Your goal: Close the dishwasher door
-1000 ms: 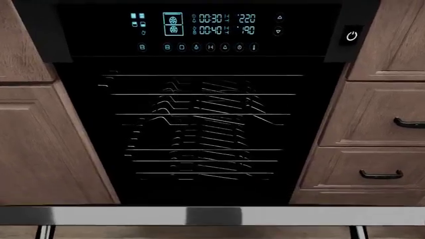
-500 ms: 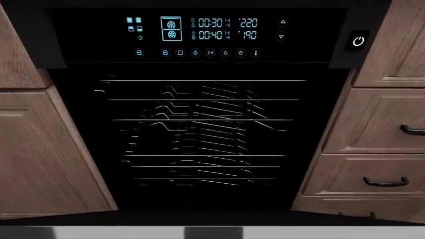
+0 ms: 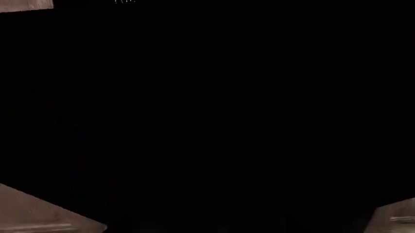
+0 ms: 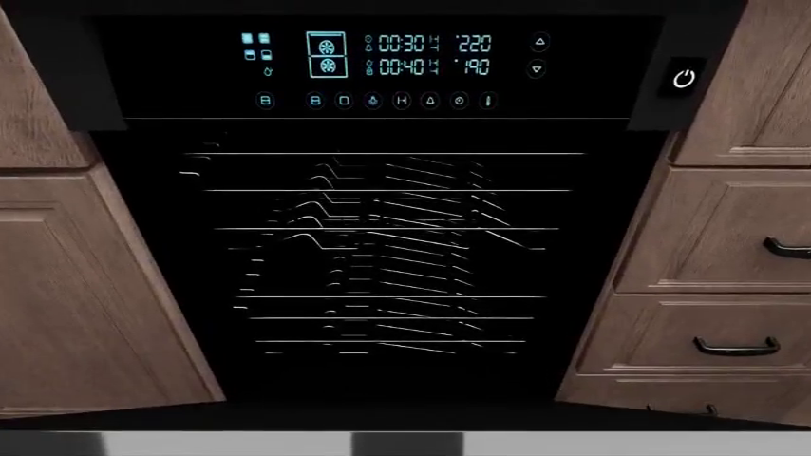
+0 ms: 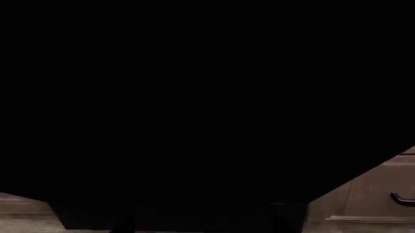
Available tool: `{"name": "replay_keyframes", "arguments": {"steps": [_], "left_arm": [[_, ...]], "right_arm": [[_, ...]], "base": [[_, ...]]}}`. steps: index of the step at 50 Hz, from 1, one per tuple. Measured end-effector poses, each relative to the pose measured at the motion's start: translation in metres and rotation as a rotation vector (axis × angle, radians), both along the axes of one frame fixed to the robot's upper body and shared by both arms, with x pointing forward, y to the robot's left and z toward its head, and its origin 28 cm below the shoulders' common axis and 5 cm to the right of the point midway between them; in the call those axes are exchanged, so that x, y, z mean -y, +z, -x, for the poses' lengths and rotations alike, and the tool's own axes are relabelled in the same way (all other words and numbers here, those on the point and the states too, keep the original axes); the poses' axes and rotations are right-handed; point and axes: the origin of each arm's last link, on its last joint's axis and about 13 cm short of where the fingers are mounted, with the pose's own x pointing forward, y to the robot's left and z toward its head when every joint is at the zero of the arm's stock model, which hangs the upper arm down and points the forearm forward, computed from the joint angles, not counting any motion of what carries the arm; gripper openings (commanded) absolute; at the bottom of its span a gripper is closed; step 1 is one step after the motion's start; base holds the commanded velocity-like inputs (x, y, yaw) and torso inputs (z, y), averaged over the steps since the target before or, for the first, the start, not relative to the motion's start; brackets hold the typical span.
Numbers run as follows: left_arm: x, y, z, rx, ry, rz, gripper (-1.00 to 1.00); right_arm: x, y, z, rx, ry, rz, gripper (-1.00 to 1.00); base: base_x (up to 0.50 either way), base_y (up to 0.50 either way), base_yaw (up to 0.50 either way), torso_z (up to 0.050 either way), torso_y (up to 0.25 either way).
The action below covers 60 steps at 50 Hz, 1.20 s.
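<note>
Comparing with half a second back, nothing moves: dishwasher door sits dropped open along the head view's bottom edge. Only the grippers' dark fingertips show faintly in the wrist views, so can't tell their grip.

Brown wooden cabinets, drawers with dark handles

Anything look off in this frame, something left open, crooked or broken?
Yes: the dishwasher door is down, only its silver-grey top edge showing along the bottom of the head view, so the wire racks sit exposed under the lit control strip. The wooden drawers look shut and straight. The claws show only as dark tips in the wrist views.
</note>
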Motion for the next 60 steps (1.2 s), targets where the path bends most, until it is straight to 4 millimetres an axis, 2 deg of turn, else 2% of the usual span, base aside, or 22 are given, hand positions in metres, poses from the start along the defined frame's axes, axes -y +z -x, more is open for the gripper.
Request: {"name": "replay_keyframes", "arguments": {"steps": [11, 23, 33, 44, 60], "left_arm": [[0.001, -0.02, -0.012, -0.116, -0.022, -0.03, 1.0], [0.008, -0.031, -0.038, -0.169, -0.036, -0.033, 1.0], [0.016, -0.028, -0.06, -0.171, -0.072, -0.024, 1.0], [0.025, -0.016, -0.085, -0.145, -0.104, -0.012, 1.0], [0.032, -0.012, -0.117, -0.171, -0.094, -0.014, 1.0]], "right_arm": [[0.001, -0.014, -0.013, -0.09, 0.011, -0.021, 1.0], [0.005, -0.023, -0.04, -0.132, -0.012, -0.035, 1.0], [0.008, -0.023, -0.063, -0.133, -0.018, -0.034, 1.0], [0.011, -0.018, -0.09, -0.117, -0.017, -0.028, 1.0], [0.014, -0.013, -0.128, -0.103, -0.015, -0.02, 1.0]], "base": [[0.0, 0.0, 0.0, 0.0, 0.0], [0.0, 0.0, 0.0, 0.0, 0.0], [0.0, 0.0, 0.0, 0.0, 0.0], [0.0, 0.0, 0.0, 0.0, 0.0], [0.0, 0.0, 0.0, 0.0, 0.0]]}}
